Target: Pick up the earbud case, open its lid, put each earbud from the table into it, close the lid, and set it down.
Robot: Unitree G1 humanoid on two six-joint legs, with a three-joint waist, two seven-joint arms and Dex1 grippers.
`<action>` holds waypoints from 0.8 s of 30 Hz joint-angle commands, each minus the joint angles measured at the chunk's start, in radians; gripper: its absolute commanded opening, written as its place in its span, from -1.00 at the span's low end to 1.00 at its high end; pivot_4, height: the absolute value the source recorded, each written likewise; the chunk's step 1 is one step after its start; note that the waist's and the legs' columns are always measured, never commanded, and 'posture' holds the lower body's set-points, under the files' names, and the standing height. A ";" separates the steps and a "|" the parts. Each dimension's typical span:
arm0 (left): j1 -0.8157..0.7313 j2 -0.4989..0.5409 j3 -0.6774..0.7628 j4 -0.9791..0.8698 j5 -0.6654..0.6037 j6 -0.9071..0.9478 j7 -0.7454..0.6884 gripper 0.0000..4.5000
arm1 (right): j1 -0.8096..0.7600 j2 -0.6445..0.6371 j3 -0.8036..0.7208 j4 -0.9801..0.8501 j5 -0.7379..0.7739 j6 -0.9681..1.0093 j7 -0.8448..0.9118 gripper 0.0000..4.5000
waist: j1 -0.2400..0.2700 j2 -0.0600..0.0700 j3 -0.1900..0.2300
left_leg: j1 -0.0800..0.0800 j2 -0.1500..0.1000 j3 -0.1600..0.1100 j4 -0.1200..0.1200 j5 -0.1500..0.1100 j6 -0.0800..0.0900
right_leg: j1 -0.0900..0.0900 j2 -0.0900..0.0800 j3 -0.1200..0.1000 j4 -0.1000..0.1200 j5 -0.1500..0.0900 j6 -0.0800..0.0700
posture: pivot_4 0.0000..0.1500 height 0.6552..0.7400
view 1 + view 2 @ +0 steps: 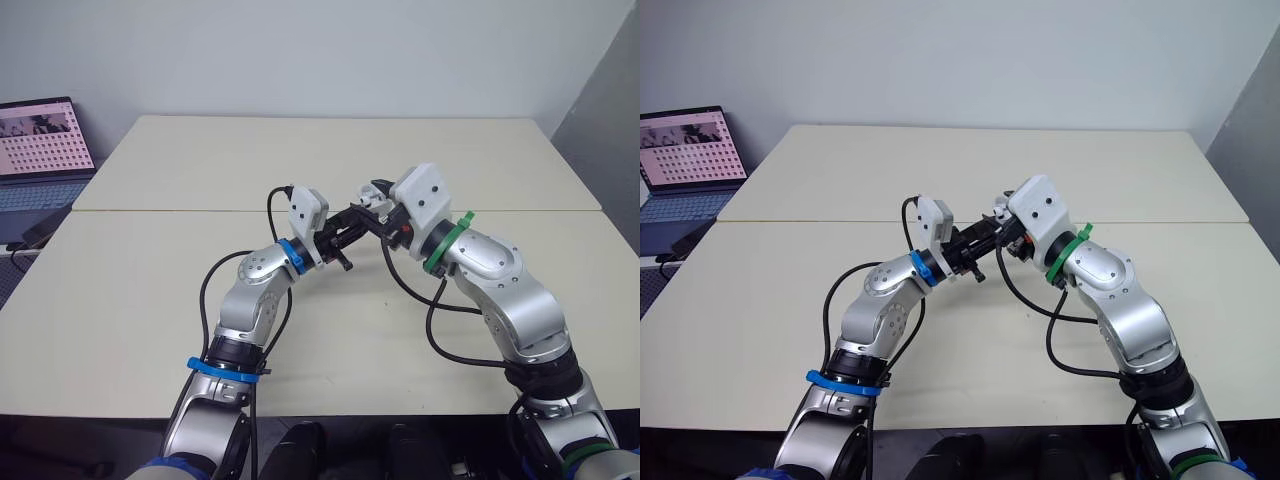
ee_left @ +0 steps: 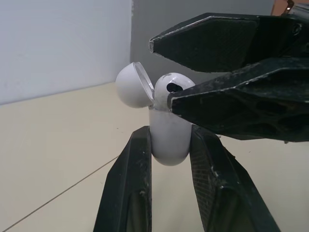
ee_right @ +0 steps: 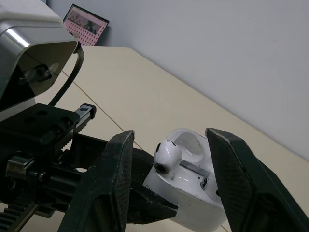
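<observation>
Above the middle of the table, my left gripper [image 2: 169, 134] is shut on the white earbud case [image 2: 169, 137], holding it upright by its lower body. The lid [image 2: 131, 86] is swung open. One white earbud [image 2: 171, 86] sits in the case with its head sticking out of the top. My right gripper [image 3: 169, 133] is open, its two fingers [image 3: 113, 183] spread on either side of that earbud [image 3: 166, 154] without pinching it. In the left eye view the two grippers meet tip to tip, left [image 1: 343, 234] and right [image 1: 372, 214].
An open laptop [image 1: 40, 150] stands off the table's far left corner. The cream table [image 1: 150, 300] has a seam running across it just behind the grippers. Black cables loop from both wrists.
</observation>
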 commanded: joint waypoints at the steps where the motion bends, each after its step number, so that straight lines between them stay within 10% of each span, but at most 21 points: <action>1: -0.017 -0.002 0.003 -0.045 -0.008 -0.012 -0.003 -0.67 | -0.001 0.001 -0.004 -0.013 -0.016 -0.031 0.009 0.08 | 0.000 0.000 0.000 | 0.000 0.000 0.000 0.000 0.000 0.000 | 0.000 0.000 0.000 0.000 0.000 0.000 | 1.00 1.00; 7: -0.016 -0.002 0.003 -0.044 -0.008 -0.013 -0.006 -0.67 | 0.000 0.000 0.004 -0.007 -0.041 -0.044 0.023 0.01 | 0.000 0.000 0.000 | 0.000 0.000 0.000 0.000 0.000 0.000 | 0.000 0.000 0.000 0.000 0.000 0.000 | 1.00 1.00; 14: -0.011 -0.002 0.003 -0.051 -0.009 -0.011 -0.005 -0.67 | 0.001 0.002 0.006 -0.004 -0.057 -0.052 0.038 -0.94 | 0.000 0.000 0.000 | 0.000 0.000 0.000 0.000 0.000 0.000 | 0.000 0.000 0.000 0.000 0.000 0.000 | 1.00 1.00; 24: -0.006 0.000 -0.001 -0.057 -0.013 0.000 -0.013 -0.67 | 0.007 -0.015 -0.018 -0.005 -0.051 -0.050 0.062 -0.98 | 0.000 0.000 0.000 | 0.000 0.000 0.000 0.000 0.000 0.000 | 0.000 0.000 0.000 0.000 0.000 0.000 | 1.00 1.00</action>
